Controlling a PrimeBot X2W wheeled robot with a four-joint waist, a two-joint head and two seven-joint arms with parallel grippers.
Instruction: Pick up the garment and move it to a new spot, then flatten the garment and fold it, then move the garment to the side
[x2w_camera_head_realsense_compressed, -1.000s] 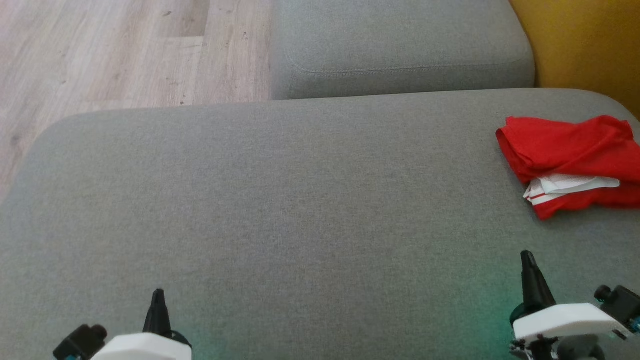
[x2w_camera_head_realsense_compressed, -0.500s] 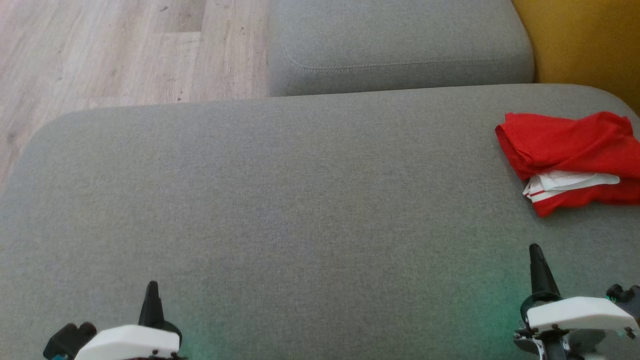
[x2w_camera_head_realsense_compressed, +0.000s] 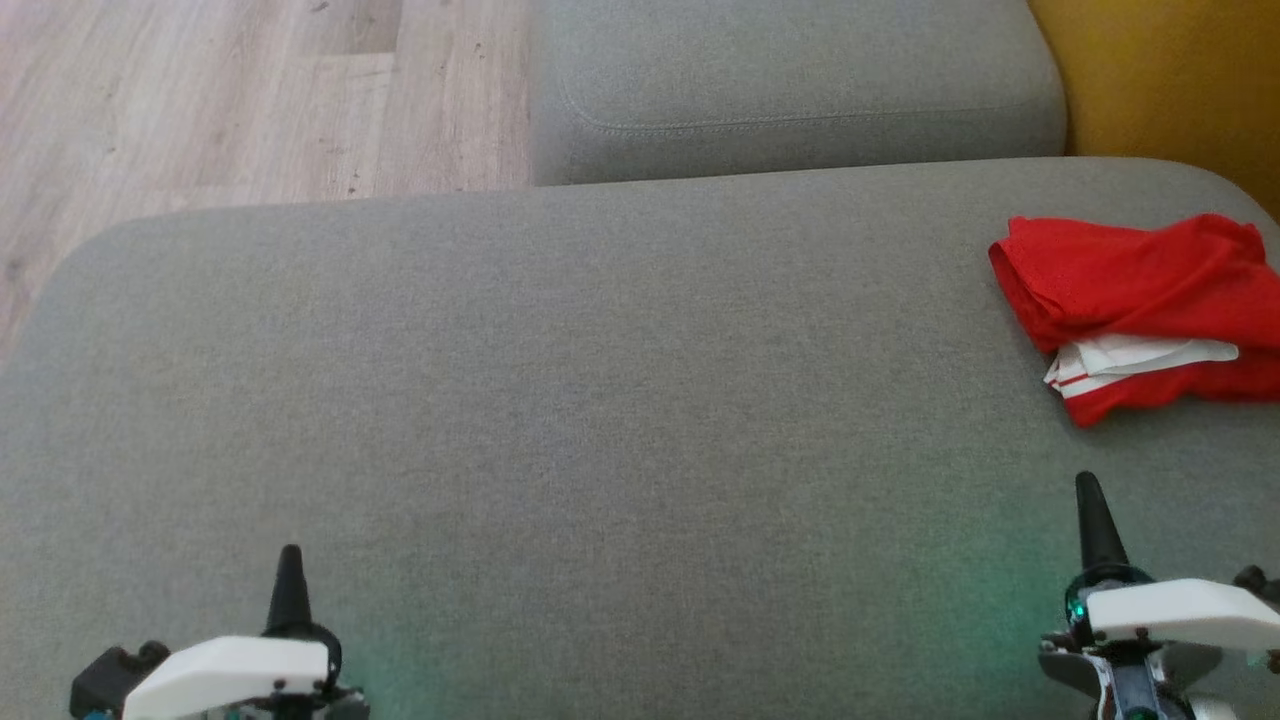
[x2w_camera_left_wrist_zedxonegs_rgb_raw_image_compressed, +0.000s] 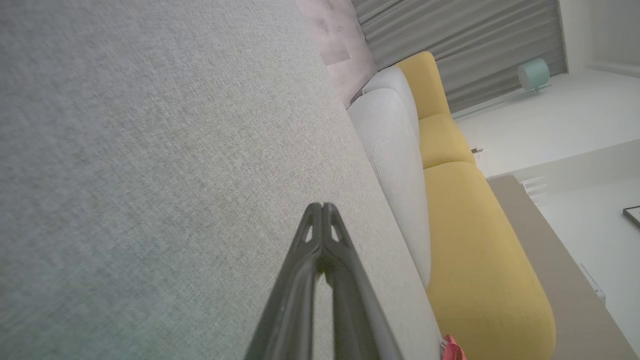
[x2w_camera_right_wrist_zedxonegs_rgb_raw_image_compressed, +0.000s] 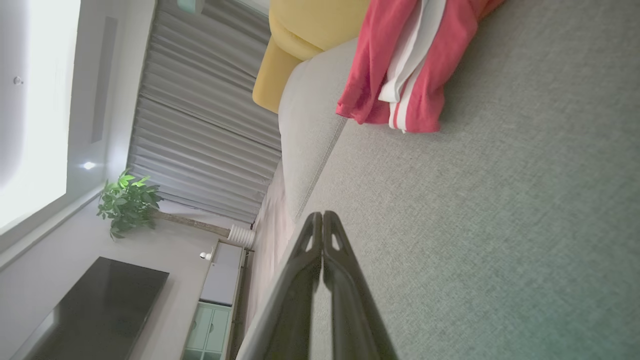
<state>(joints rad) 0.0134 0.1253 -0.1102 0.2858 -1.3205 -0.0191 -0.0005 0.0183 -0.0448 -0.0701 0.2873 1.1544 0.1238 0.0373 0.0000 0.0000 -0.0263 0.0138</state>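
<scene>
The garment (x2w_camera_head_realsense_compressed: 1140, 305), red with a white striped part, lies folded in a bundle at the right edge of the grey cushion (x2w_camera_head_realsense_compressed: 600, 400). In the right wrist view the garment (x2w_camera_right_wrist_zedxonegs_rgb_raw_image_compressed: 400, 65) sits ahead and above the fingers. My right gripper (x2w_camera_head_realsense_compressed: 1090, 490) is shut, empty, near the lower right, well short of the garment. Its fingertips (x2w_camera_right_wrist_zedxonegs_rgb_raw_image_compressed: 322, 217) meet over bare fabric. My left gripper (x2w_camera_head_realsense_compressed: 290, 560) is shut and empty at the lower left, far from the garment; in the left wrist view the left gripper (x2w_camera_left_wrist_zedxonegs_rgb_raw_image_compressed: 322, 207) points across plain grey cushion.
A second grey cushion (x2w_camera_head_realsense_compressed: 790, 90) lies behind the first. Yellow upholstery (x2w_camera_head_realsense_compressed: 1170, 90) stands at the far right, and wooden floor (x2w_camera_head_realsense_compressed: 200, 100) lies beyond the cushion at the upper left. The right wrist view shows a potted plant (x2w_camera_right_wrist_zedxonegs_rgb_raw_image_compressed: 127, 202) and curtains.
The head view has shifted slightly, so the scene sits a little higher. Both grippers have drawn outward and stay shut. The garment has not moved.
</scene>
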